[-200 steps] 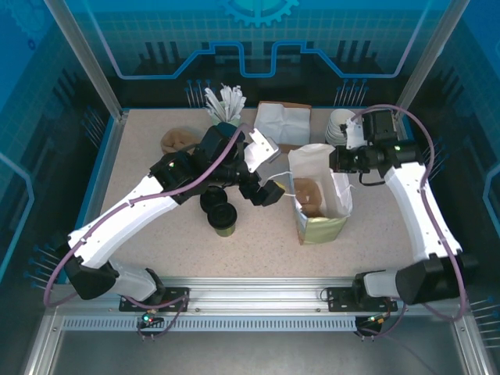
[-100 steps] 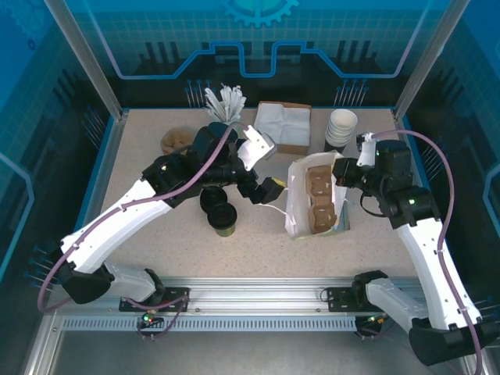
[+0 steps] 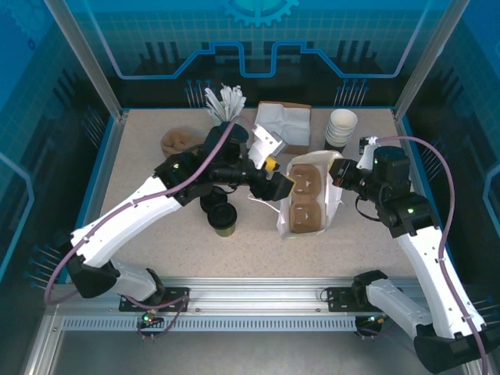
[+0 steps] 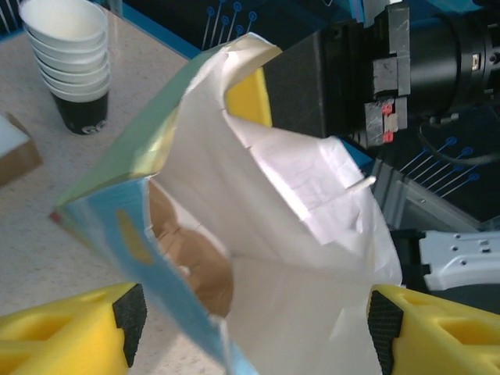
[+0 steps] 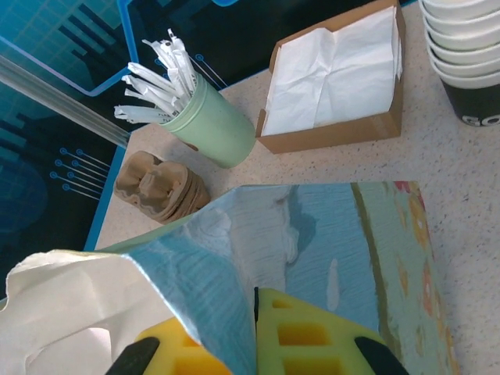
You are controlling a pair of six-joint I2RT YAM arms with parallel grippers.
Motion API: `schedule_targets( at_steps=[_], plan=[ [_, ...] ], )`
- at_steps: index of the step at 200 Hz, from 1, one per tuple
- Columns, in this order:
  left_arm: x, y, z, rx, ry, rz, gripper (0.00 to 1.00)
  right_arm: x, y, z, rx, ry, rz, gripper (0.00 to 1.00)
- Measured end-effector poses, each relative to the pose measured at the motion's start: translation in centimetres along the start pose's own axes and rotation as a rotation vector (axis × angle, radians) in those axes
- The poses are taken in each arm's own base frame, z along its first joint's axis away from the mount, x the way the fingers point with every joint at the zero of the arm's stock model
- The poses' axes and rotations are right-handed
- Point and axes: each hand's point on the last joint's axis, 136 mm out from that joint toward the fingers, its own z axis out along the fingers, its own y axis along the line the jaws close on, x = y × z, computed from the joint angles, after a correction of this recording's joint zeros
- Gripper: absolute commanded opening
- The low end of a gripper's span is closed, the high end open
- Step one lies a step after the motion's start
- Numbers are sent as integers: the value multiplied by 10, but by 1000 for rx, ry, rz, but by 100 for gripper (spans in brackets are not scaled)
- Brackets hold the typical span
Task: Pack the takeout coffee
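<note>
Even overhead light is flooding the desk (image 3: 141, 160), throwing soft shadows; close up, the paper bag (image 4: 297, 234) is glaring white and blurring slightly.

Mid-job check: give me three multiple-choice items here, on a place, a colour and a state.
1. Where is the coffee?
A. On the table, left of the bag.
B. Inside the bag.
C. On top of the bag.
2. What colour is its lid?
A. White.
B. Black.
C. Red.
3. The right gripper is:
A. open.
B. shut on the bag.
C. shut on the coffee.
Answers: 1 A, it stands on the table; 2 B, the lid shows black; 3 B, its fingers pinch the bag's wall.
</note>
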Motion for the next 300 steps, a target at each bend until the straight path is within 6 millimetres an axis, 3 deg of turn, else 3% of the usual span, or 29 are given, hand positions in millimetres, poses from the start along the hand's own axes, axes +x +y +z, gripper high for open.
schedule_targets(
  at_steps=[19, 47, 94, 129, 189, 256, 300],
  plan=[
    [4, -8, 15, 8, 25, -43, 65, 4, 2, 3, 13, 6, 60, 0],
    [6, -11, 32, -18, 53, -120, 60, 11, 2, 7, 48, 10, 149, 0],
    [21, 7, 48, -117, 110, -247, 47, 23, -8, 16, 135, 19, 281, 0],
    [49, 23, 69, -210, 216, -298, 39, 25, -12, 17, 161, 2, 343, 0],
    [92, 34, 93, -323, 385, -290, 35, 35, -22, 23, 197, 11, 399, 0],
    [118, 50, 113, -418, 517, -285, 36, 55, -35, 32, 229, 45, 440, 0],
    [118, 48, 112, -421, 537, -272, 40, 57, -36, 30, 221, 41, 448, 0]
  ],
)
